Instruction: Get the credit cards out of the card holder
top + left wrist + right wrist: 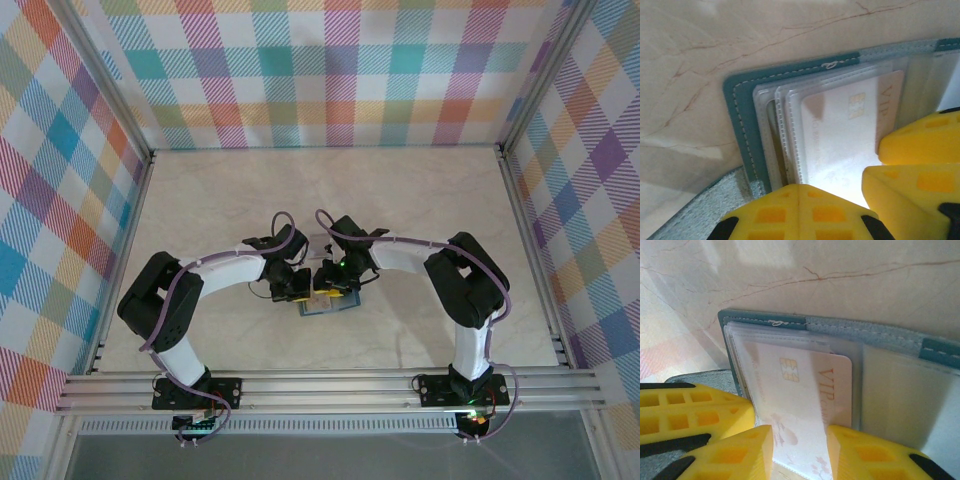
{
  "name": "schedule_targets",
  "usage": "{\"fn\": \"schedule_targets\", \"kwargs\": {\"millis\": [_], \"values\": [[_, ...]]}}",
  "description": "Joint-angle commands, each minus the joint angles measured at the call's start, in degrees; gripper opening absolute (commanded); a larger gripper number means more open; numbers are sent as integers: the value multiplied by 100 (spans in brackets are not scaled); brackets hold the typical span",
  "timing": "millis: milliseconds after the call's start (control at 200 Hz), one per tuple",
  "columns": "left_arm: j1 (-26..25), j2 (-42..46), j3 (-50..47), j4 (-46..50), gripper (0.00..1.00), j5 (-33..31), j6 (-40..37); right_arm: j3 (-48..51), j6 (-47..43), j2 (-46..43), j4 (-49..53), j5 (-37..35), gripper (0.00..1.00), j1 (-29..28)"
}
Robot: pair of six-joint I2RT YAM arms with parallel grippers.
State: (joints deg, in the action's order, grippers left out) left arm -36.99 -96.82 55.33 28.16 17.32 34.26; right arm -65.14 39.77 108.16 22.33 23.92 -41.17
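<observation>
Seemingly credit cards (800,390) lengthwise toward right gripper (799,440), jaws apart, left gripper (797,200) closed

Marble-look tabletop (420,200), prob. laminate; plaid walls (330,70) on 3 sides; alu rail (330,385) at near edge.

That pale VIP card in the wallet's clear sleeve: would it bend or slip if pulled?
The card lies flat with straight edges and a chip, so it is probably stiff and light. Its glossy face catches glare, so it may slip from a grip. The clear sleeve looks smooth, so it likely slides out easily.
</observation>
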Motion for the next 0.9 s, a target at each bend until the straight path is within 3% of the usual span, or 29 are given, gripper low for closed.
{"fn": "schedule_targets", "kwargs": {"millis": [0, 470, 895], "values": [[-27, -107, 28, 260, 0, -130, -139, 11, -101, -101, 448, -353, 38, 41], [-51, 334, 61, -95, 0, 175, 113, 184, 94, -316, -113, 197, 41, 76], [-157, 47, 180, -282, 0, 430, 176, 431, 237, -401, -464, 434, 41, 231]]}}
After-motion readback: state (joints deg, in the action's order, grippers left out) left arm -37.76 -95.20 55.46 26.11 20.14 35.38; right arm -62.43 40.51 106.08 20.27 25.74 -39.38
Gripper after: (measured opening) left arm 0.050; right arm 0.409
